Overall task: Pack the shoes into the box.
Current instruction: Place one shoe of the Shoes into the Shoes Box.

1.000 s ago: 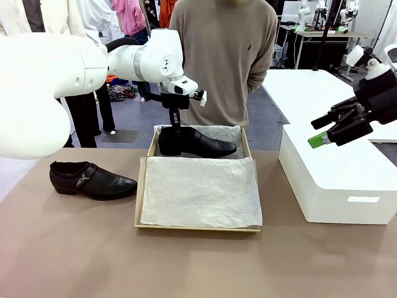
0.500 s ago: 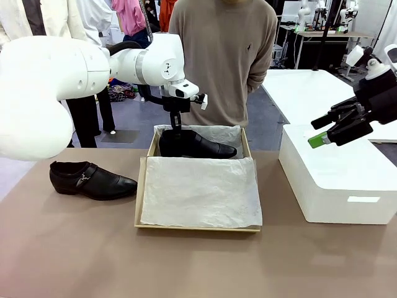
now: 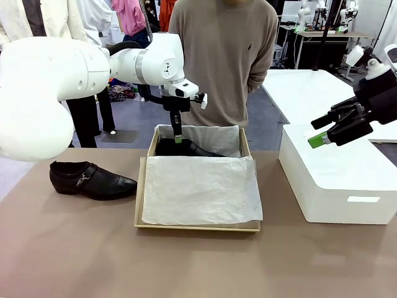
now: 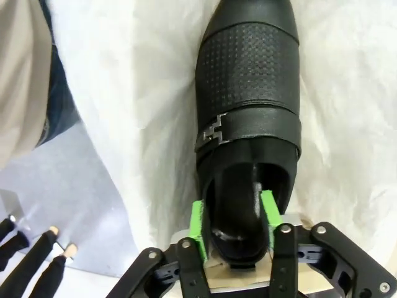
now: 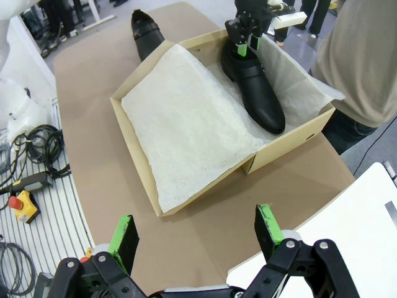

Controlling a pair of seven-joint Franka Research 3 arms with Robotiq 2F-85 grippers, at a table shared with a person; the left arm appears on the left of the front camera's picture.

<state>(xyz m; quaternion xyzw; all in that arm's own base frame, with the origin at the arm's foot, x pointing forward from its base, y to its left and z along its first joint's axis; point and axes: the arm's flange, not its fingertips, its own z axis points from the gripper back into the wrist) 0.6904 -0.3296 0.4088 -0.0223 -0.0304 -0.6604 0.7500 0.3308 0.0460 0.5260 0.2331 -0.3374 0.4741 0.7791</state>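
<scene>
One shoe (image 4: pixel 248 93) lies on its sole in the box (image 3: pixel 140 198), and the other shoe (image 3: pixel 92 179) sits on the table (image 3: pixel 198 267) left of it. Left gripper (image 4: pixel 232 217) has its pads (image 4: pixel 197 223) straddling the boxed one's heel, can't tell if they're pinching or slack. Right gripper (image 5: pixel 195 233) hangs spread wide, empty. Glossy leather looks slippery and easy to scuff, so I'd grab the stiff heel rim.

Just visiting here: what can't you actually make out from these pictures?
- Front view: most of the shoe in the box is hidden behind the tissue paper.
- Left wrist view: whether the left gripper grips that shoe's heel or merely straddles it. Its pads sit right at the leather, and contact is unclear.
- Front and right wrist views: the box's floor and lid surface, covered by tissue paper.
</scene>
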